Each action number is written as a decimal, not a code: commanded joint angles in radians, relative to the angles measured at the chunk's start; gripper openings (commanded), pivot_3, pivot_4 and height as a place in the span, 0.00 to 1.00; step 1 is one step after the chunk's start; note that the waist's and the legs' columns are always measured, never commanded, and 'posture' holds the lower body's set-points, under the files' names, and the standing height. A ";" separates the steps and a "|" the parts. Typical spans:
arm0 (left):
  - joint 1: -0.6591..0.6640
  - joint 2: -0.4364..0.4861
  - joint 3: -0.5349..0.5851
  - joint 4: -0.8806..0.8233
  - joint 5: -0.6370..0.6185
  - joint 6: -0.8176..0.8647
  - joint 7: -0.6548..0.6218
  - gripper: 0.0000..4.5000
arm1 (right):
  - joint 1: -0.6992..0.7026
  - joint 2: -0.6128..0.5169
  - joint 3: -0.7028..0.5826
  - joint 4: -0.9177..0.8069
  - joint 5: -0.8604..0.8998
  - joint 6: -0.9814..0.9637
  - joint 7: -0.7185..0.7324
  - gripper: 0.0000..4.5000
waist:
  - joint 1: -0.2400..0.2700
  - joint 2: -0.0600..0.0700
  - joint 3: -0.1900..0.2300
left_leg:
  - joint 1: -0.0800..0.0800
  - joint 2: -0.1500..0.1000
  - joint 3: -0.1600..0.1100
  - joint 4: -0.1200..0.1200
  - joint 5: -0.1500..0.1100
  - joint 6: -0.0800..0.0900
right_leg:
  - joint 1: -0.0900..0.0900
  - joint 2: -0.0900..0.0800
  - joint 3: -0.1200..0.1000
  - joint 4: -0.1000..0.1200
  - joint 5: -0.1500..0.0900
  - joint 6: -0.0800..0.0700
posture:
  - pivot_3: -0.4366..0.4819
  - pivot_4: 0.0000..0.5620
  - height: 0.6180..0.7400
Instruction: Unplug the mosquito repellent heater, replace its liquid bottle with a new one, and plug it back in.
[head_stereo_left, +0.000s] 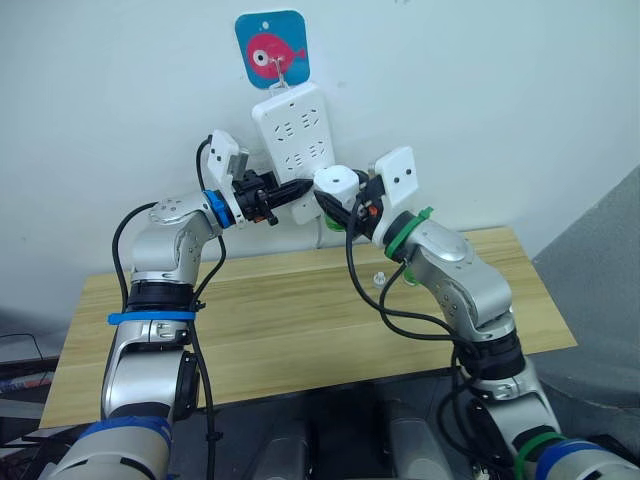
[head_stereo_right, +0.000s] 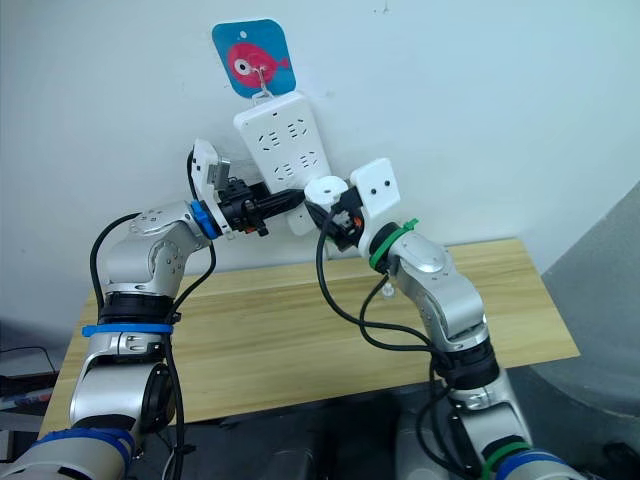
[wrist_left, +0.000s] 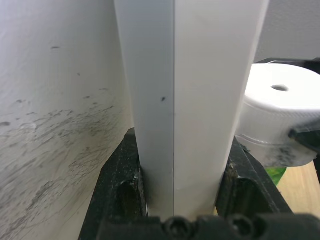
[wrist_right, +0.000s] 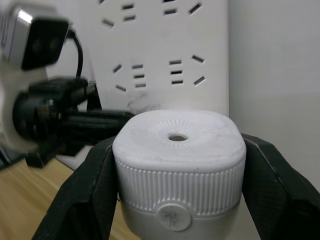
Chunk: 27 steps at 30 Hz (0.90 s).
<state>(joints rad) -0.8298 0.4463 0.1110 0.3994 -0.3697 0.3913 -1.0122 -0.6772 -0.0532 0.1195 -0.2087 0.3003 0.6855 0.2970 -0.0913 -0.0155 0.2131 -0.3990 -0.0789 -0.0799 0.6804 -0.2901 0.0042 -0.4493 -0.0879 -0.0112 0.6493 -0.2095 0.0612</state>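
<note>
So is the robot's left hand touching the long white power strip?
Touching. In the left wrist view, both black fingers of the left hand press against the power strip's sides.

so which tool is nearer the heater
Right. The right tool is shut on the heater, one finger each side. The left tool clamps the power strip edge just beside it.

Head cameras are looking down over the table (head_stereo_left: 300, 310); wrist cameras are viewing the power strip (wrist_right: 165, 55) close up
</note>
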 joint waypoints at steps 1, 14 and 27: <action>-0.011 -0.038 -0.063 -0.063 -0.034 -0.004 -0.086 0.31 | -0.056 -0.015 0.004 0.016 -0.032 -0.017 -0.007 0.67 | 0.000 0.000 0.000 | 0.000 0.000 0.000 0.000 0.000 0.000 | 0.000 0.000 0.000 0.000 0.000 0.000 | 0.33 0.36 1.00; -0.011 -0.038 -0.052 -0.049 -0.017 -0.015 -0.079 0.31 | -0.041 -0.068 0.068 0.020 -0.099 -0.082 0.019 0.67 | -0.001 0.000 0.000 | 0.000 0.000 0.001 0.000 0.000 0.000 | 0.000 0.000 0.001 0.000 0.000 0.000 | 0.33 0.37 1.00; -0.027 -0.031 -0.043 0.022 0.023 -0.084 -0.046 0.31 | 0.119 -0.208 0.033 -0.248 -0.014 0.072 0.096 0.99 | 0.007 0.000 0.000 | -0.001 -0.001 -0.001 -0.001 0.000 0.001 | 0.000 -0.001 -0.001 -0.002 0.000 0.000 | 0.31 0.38 1.00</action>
<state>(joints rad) -0.8458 0.4190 0.1084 0.4368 -0.3586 0.3334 -1.0311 -0.5596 -0.2548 0.1749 -0.3856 0.2619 0.7430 0.3805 -0.0845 -0.0156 0.2131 -0.4003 -0.0799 -0.0812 0.6800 -0.2905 0.0048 -0.4490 -0.0885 -0.0124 0.6475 -0.2096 0.0613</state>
